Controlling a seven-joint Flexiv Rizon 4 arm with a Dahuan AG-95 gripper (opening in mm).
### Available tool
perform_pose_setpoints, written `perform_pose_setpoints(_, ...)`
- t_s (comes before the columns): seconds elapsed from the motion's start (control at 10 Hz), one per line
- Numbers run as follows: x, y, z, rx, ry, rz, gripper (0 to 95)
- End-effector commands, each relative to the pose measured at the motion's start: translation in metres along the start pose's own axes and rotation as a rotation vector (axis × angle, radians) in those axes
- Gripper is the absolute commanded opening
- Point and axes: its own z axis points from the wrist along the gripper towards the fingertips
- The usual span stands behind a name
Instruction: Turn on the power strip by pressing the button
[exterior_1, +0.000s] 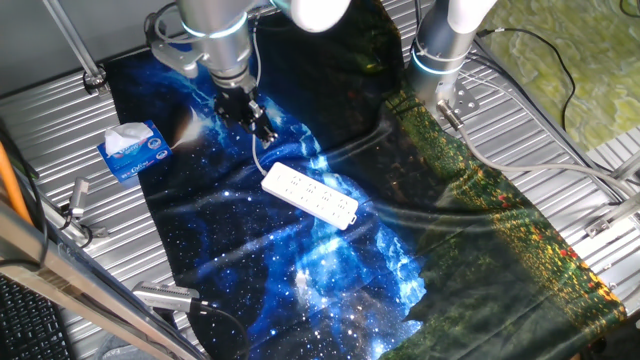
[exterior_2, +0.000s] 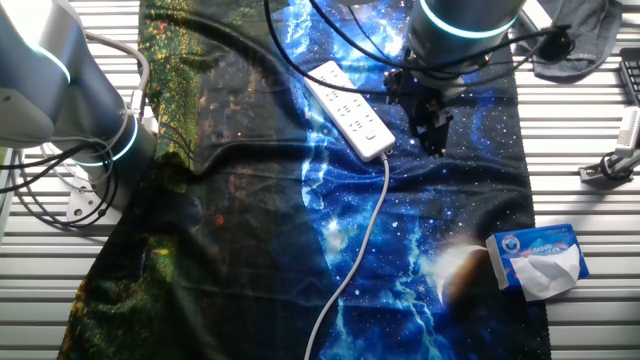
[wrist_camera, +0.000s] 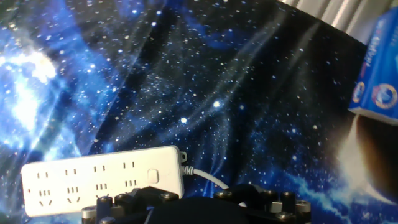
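1. The power strip (exterior_1: 310, 194) lies flat on the galaxy-print cloth (exterior_1: 300, 270) that covers the worktop (exterior_1: 60, 130).
2. Its white cord (exterior_2: 350, 260) leaves the end nearest the end effector (exterior_1: 262, 130).
3. The end effector hangs above the cloth, near that end of the strip; its fingers are spread wide open.
4. A blue-and-white tissue pack (exterior_1: 133, 150) sits at the cloth edge, well apart.

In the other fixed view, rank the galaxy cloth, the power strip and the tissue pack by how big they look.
1. Galaxy cloth, by far the largest; it covers most of the table.
2. and 3. Power strip and tissue pack: the strip is longer but slimmer, the pack shorter and bulkier. They fill similar area, so I won't rank them.
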Motion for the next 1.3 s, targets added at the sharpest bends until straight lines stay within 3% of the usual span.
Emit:
perform_pose_setpoints(0.1, 0.0, 0.0, 0.0, 0.002, 0.005, 0.004, 95.0)
perform_pose_setpoints(0.5, -0.003, 0.002, 0.013, 0.004, 0.022, -0.003, 95.0)
perform_pose_setpoints(0.9, -0.004, 0.003, 0.045, 0.024, 0.029, 0.003, 95.0)
perform_pose_setpoints(1.1, -0.002, 0.005, 0.063, 0.029, 0.019, 0.006, 95.0)
perform_pose_setpoints(1.3, -0.001, 0.006, 0.072, 0.028, 0.023, -0.025, 95.0)
